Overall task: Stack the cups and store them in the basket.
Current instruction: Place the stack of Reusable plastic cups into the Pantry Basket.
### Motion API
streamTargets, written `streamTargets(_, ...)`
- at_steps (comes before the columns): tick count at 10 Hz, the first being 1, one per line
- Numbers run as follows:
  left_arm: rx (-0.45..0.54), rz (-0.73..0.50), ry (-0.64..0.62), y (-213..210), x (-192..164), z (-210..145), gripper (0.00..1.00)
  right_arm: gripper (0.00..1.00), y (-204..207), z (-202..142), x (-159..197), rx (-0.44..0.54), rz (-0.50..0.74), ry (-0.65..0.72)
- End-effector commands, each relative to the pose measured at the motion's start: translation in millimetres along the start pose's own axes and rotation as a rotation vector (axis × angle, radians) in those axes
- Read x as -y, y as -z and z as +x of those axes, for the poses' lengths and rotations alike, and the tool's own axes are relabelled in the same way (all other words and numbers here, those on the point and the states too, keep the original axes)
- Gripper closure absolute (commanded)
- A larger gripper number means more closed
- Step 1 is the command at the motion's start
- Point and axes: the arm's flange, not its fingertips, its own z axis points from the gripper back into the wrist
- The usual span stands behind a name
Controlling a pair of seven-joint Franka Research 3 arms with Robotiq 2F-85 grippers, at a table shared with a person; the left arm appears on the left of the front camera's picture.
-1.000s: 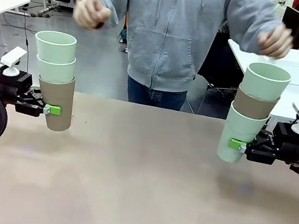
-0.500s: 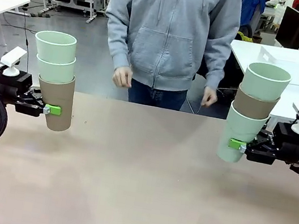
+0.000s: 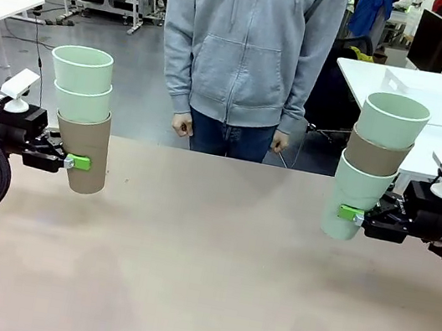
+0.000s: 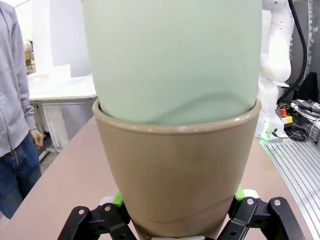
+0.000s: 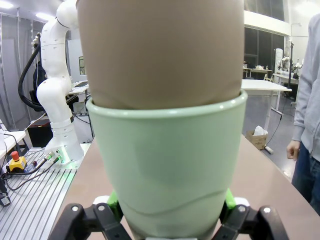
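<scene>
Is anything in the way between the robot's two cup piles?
Nothing I can see. The left gripper grips the left pile, the right gripper grips the right pile, and the table between them is bare. The person stands behind it.

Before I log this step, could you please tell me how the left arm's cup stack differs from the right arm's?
The left stack has a tan cup at the bottom under two mint ones; the right stack has tan between two mint. The right stack leans more than the left stack. Both are three cups held by the bottom cup in shut jaws, above the table.
</scene>
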Motion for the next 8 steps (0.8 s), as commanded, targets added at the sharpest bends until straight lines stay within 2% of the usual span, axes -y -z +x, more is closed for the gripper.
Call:
streamTargets(1,0.007,-0.004,0.013,-0.3,-0.7,6.0,0.15,0.16,0.3,3.8,-0.1,0.004,0.001,-0.009)
streamTargets(8,0.007,-0.004,0.013,-0.3,-0.7,6.0,0.15,0.16,0.3,3.8,-0.1,0.004,0.001,-0.009)
